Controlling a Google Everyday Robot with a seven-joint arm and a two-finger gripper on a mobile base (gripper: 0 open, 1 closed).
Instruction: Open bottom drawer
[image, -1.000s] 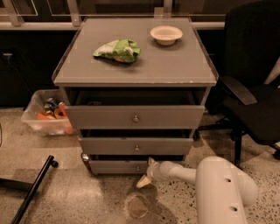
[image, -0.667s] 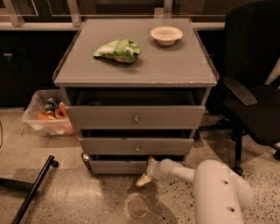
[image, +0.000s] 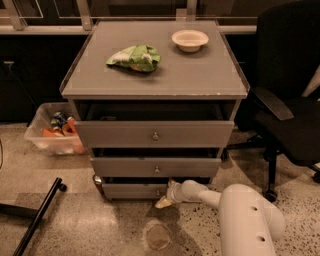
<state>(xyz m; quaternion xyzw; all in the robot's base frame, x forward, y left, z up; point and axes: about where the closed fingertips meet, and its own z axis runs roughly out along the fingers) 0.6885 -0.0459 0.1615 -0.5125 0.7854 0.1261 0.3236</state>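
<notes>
The bottom drawer (image: 131, 191) is the lowest and slimmest grey front of the cabinet, just above the floor. Its front stands a little forward of the cabinet body. My gripper (image: 163, 201) is at the end of the white arm (image: 200, 194), which reaches in from the lower right. It sits just right of the middle of the bottom drawer's front, beside the knob. The mid-sized drawer (image: 156, 167) and the tallest drawer (image: 154, 134) above both show their round knobs.
A green bag (image: 135, 57) and a white bowl (image: 190, 40) lie on the cabinet top (image: 200, 75). A black office chair (image: 287, 100) stands at the right. A clear bin (image: 52, 135) with items is at the left, and a black bar (image: 37, 220) lies on the floor.
My gripper has shifted slightly toward the bottom drawer's front. The drawers, bag and bowl have not visibly moved.
</notes>
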